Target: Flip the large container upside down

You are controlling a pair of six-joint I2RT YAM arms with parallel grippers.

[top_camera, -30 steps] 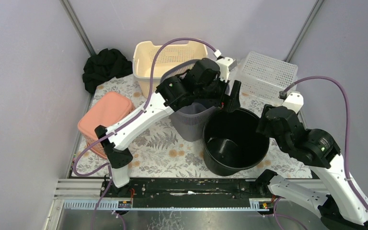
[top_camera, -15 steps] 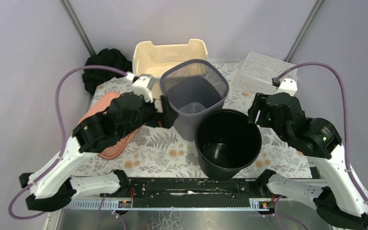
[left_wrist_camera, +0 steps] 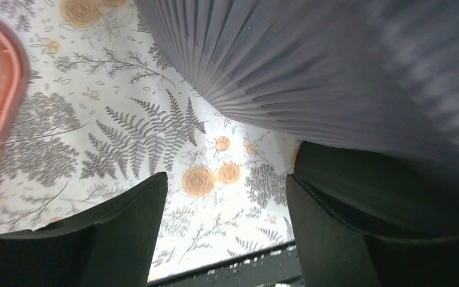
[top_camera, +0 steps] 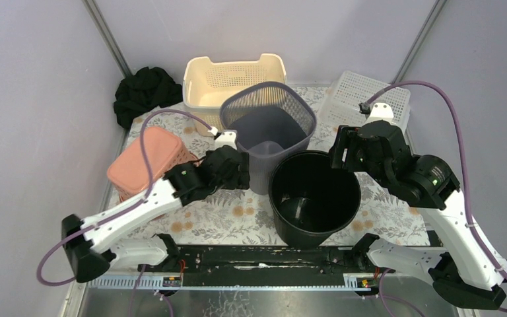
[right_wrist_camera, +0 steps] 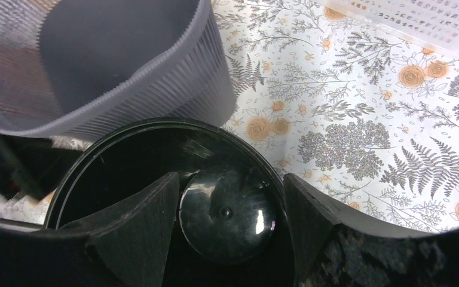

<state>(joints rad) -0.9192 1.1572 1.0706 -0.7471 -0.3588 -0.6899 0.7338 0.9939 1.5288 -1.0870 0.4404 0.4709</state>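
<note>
A round black bucket stands upright at the front centre, touching a taller grey ribbed bin behind it. My left gripper is open and low beside the bin's near-left base; in its wrist view the gripper frames bare cloth, with the bin wall above. My right gripper is open above the bucket's far right rim. In its wrist view the gripper frames the bucket's shiny bottom, and the grey bin shows at upper left. Neither gripper holds anything.
An upside-down pink basket lies at the left. A cream basket stands behind the bin, a white perforated basket at the back right and a black cloth at the back left. A floral cloth covers the table.
My left arm swung away from above the grey bin to the left, then dropped low beside the bin's base. My right gripper rose toward the bucket's far rim. The bucket shifted slightly left.
</note>
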